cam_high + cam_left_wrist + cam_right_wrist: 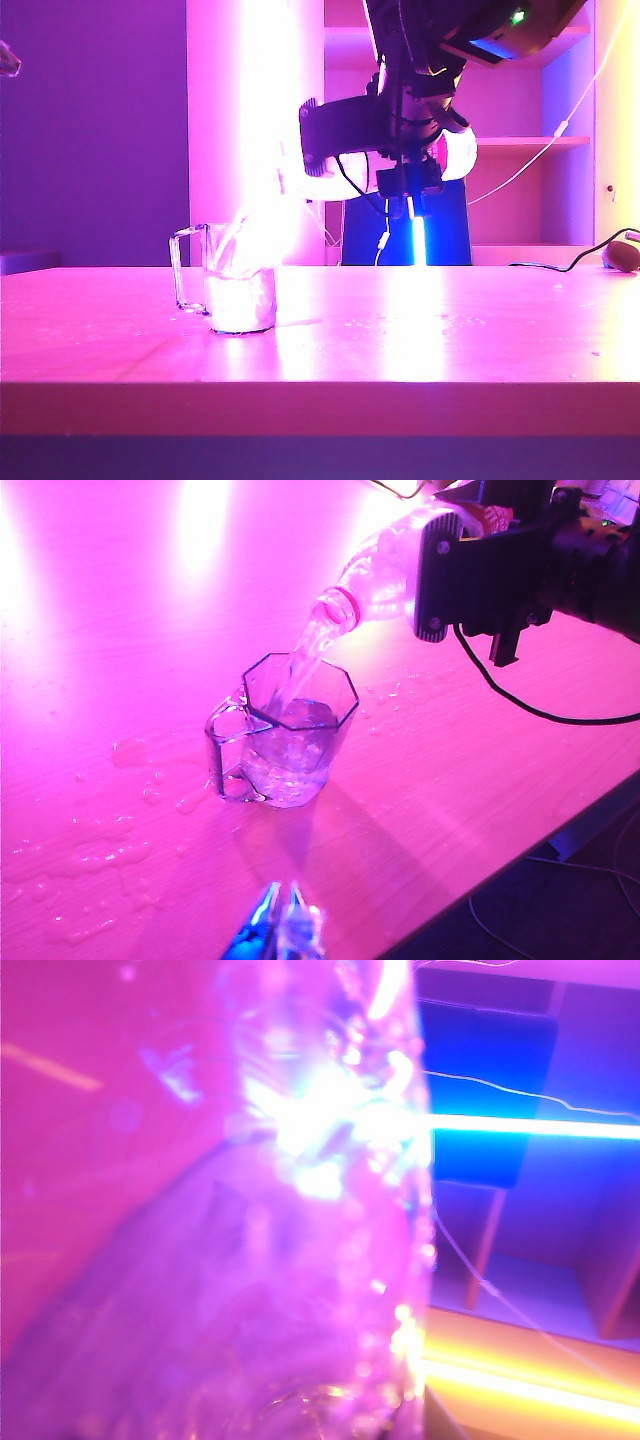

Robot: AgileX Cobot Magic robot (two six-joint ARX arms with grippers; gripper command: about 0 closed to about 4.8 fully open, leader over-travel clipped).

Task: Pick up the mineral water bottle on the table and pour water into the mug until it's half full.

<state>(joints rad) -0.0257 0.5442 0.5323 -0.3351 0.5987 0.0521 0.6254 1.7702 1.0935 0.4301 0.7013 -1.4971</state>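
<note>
The right gripper (pixel 470 575), clamped on the tilted bottle (pixel 385 575), should hold the stream centred over the mug (pixel 290 735); the left gripper (pixel 285 925), pressed together, waits near the worktop (pixel 450 800) edge.

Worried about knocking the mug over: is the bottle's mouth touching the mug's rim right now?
Apart. The left wrist view shows the mineral water bottle, held by the right gripper, mouth above the mug rim, water falling across the gap.
</note>
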